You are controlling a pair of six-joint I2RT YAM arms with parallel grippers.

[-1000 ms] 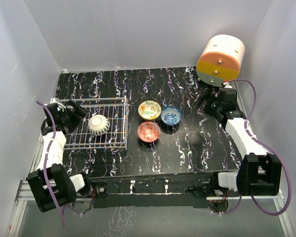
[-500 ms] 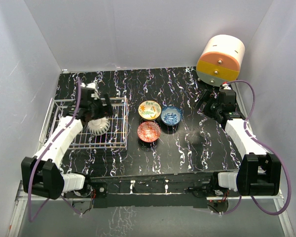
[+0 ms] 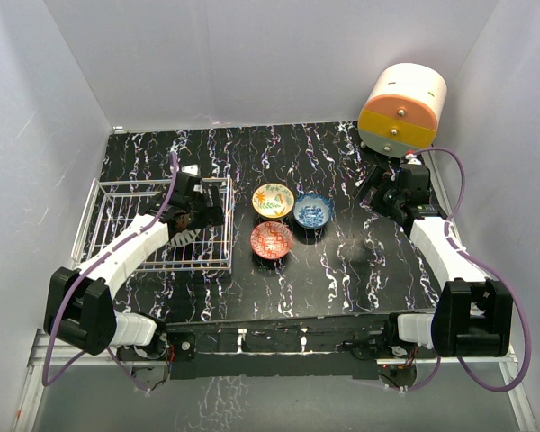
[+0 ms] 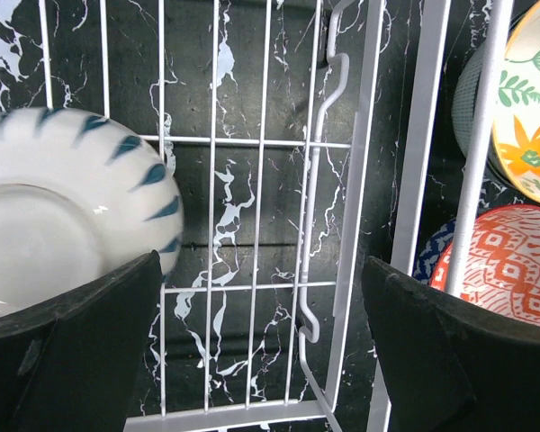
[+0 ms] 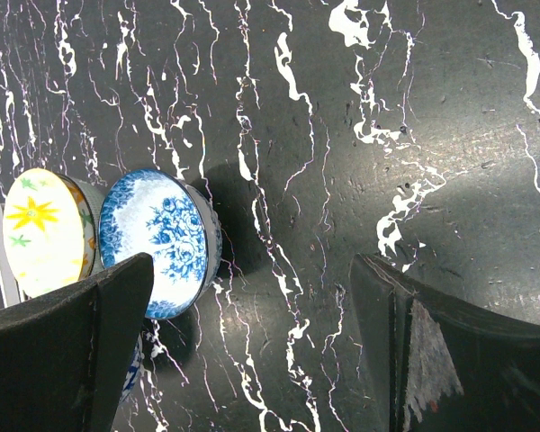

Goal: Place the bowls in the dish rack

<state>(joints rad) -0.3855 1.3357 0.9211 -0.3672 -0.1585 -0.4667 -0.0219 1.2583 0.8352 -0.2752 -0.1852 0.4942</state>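
Note:
The white wire dish rack (image 3: pixel 117 202) stands at the left of the table. One ribbed white bowl (image 3: pixel 184 238) lies upside down in it, partly hidden under my left arm. In the left wrist view that bowl (image 4: pixel 63 225) shows teal stripes beside the left finger. My left gripper (image 3: pixel 209 214) hovers open over the rack's right side (image 4: pixel 369 180), nothing between its fingers (image 4: pixel 261 360). A yellow-floral bowl (image 3: pixel 273 200), a blue bowl (image 3: pixel 313 211) and a red bowl (image 3: pixel 272 239) sit on the table right of the rack. My right gripper (image 3: pixel 373 187) (image 5: pixel 252 351) is open above bare table, right of the blue bowl (image 5: pixel 157 238).
A cream-and-orange cylindrical drawer unit (image 3: pixel 403 108) stands at the back right corner, just behind my right arm. The black marbled table (image 3: pixel 342 270) is bounded by grey walls on three sides. The yellow bowl (image 4: pixel 526 117) and red bowl (image 4: pixel 508 265) lie just outside the rack's right wall.
My left arm has swung from the rack's left edge across the rack to its right side, gripper still open. The bowl in the rack and the right arm stayed put.

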